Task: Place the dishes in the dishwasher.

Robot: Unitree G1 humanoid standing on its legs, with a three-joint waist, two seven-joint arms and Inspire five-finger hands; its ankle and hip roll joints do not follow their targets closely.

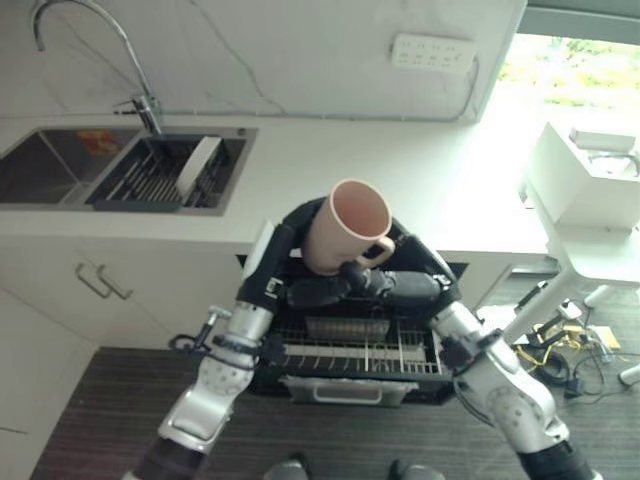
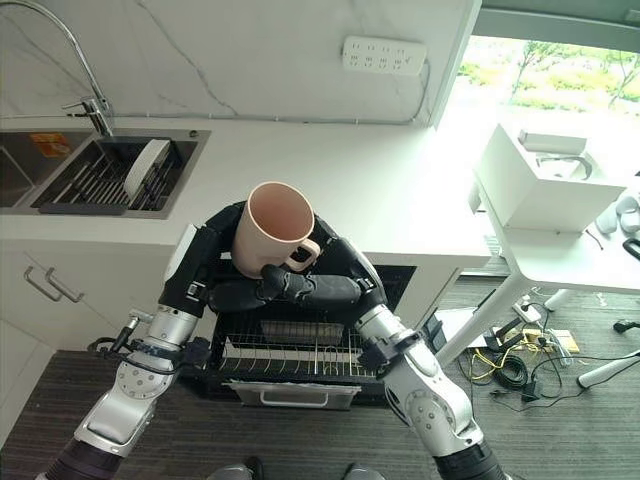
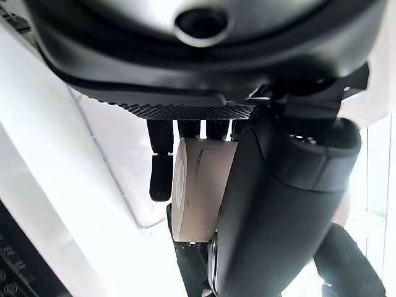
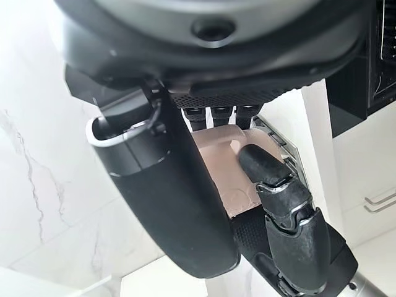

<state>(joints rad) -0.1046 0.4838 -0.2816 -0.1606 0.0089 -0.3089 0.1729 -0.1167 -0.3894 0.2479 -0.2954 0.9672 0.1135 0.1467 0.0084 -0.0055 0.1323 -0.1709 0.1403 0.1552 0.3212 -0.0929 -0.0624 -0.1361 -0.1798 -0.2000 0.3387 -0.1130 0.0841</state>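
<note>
The pulled-out dishwasher rack [image 1: 350, 352] sits nearest, below both arms, with free wire rows. Above it the pink mug [image 1: 347, 225] is held in the air, mouth tilted up and away, handle toward the right. The left hand [image 1: 285, 250] curls its fingers [image 3: 161, 176] round the mug's side; the right hand [image 1: 405, 285] is still open at the handle side. To do this step well, the robot should close the right hand on the mug, loosen the left while it is still in the air, then turn the mug mouth down, lower it straight between the wires and loosen the right hand only once it rests. Beyond, on the worktop [image 1: 420, 180], the sink [image 1: 130, 170] holds a white plate [image 1: 197, 165].
</note>
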